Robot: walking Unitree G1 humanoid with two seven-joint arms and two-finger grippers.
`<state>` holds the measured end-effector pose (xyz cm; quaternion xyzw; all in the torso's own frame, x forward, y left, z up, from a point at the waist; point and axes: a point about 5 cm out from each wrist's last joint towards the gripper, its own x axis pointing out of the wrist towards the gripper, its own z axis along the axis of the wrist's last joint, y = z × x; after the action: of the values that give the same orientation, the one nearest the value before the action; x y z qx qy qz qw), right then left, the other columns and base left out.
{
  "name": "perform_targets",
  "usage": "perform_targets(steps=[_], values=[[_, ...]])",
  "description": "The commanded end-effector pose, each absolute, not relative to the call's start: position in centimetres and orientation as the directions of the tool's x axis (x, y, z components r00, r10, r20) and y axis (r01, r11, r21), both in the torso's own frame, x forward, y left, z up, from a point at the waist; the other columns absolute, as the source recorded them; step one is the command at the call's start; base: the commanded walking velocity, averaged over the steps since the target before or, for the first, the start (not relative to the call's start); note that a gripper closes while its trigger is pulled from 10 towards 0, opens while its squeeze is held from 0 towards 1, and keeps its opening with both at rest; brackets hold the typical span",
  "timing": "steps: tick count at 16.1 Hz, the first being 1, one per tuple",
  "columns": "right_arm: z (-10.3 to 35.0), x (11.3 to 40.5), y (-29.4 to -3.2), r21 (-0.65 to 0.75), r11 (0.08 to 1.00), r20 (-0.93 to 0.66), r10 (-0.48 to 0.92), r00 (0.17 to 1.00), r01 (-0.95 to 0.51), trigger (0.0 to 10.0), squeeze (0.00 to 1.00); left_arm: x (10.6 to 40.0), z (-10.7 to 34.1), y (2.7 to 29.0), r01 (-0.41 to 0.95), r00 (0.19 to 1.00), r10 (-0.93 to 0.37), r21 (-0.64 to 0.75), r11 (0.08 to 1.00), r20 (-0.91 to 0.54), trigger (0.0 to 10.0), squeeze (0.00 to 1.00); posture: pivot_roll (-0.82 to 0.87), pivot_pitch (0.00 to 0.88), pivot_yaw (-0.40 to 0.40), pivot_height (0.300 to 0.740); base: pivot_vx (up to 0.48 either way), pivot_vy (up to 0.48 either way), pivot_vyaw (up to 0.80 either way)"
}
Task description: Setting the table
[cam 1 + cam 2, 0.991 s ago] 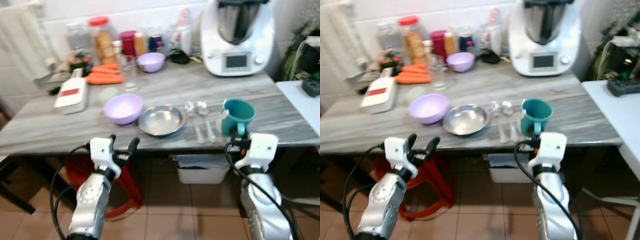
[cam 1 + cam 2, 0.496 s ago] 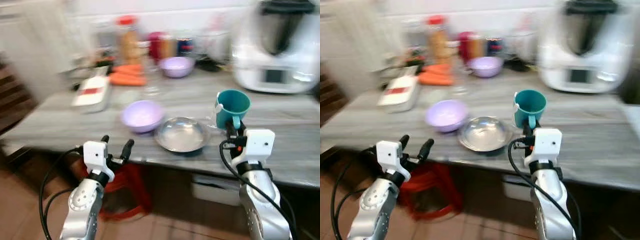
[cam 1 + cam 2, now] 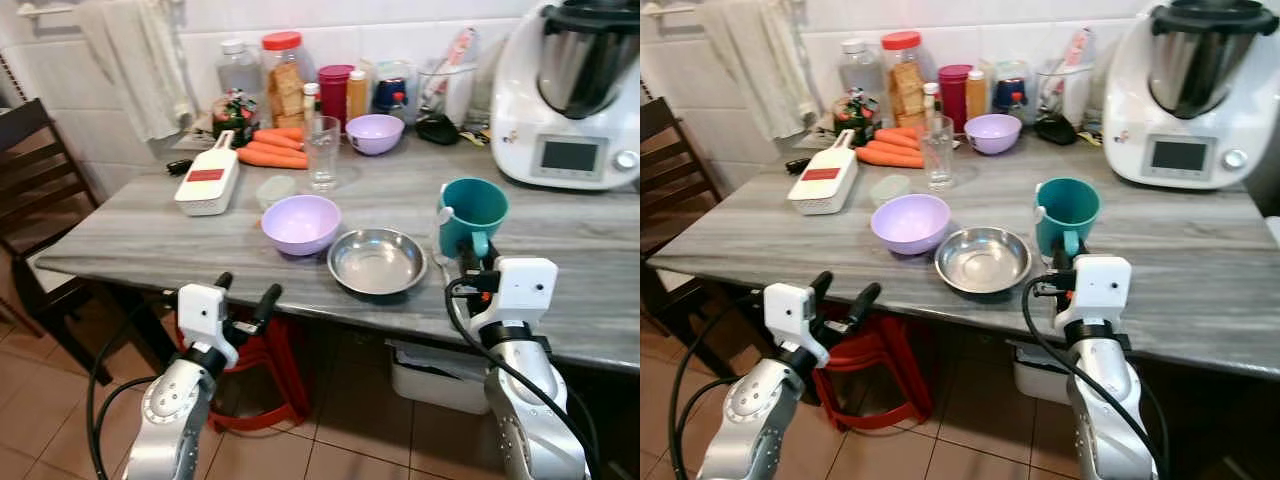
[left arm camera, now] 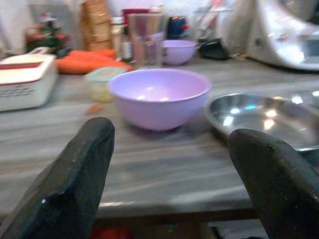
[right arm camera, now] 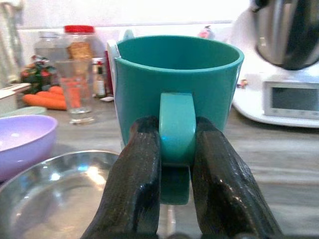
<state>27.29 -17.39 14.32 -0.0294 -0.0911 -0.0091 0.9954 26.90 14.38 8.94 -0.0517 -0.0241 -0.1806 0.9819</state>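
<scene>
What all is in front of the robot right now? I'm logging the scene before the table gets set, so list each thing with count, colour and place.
Mug: 1, teal, near counter edge, held by its handle.
Metal dish: 1, silver, left of the mug.
Bowls: 2, lilac; one beside the dish, one near the wall.
Glass: 1, clear, behind the nearer bowl.
Carrots: a few, orange, back left.
Grater box: 1, white with red label, left.
Jars and bottles: several, along the wall.
Kitchen machine: 1, white, back right.
Chair: 1, dark wood, far left.
Stool: 1, red, under the counter.
Left gripper: open, in front of the counter edge.
Right gripper: shut on the mug handle.
</scene>
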Motion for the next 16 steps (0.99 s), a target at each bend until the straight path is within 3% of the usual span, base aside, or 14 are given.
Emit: perform_targets(steps=[1,16], values=[[15.13,27.31,-17.23,-0.056,0.998,0.217,-0.011,0.976,0.024,10.0,0.00,26.93,9.50,14.31,0.373,0.927,-0.366,-0.092,0.923,0.084,10.0,0.00,-0.15,0.000,0.104,0.740,0.000,0.000,0.00],[15.02,26.94,-17.28,-0.066,0.998,0.216,-0.002,0.976,0.017,10.0,0.00,26.91,9.41,13.84,0.387,0.922,-0.379,-0.131,0.913,0.080,10.0,0.00,-0.17,0.000,0.103,0.740,0.269,0.000,0.00]])
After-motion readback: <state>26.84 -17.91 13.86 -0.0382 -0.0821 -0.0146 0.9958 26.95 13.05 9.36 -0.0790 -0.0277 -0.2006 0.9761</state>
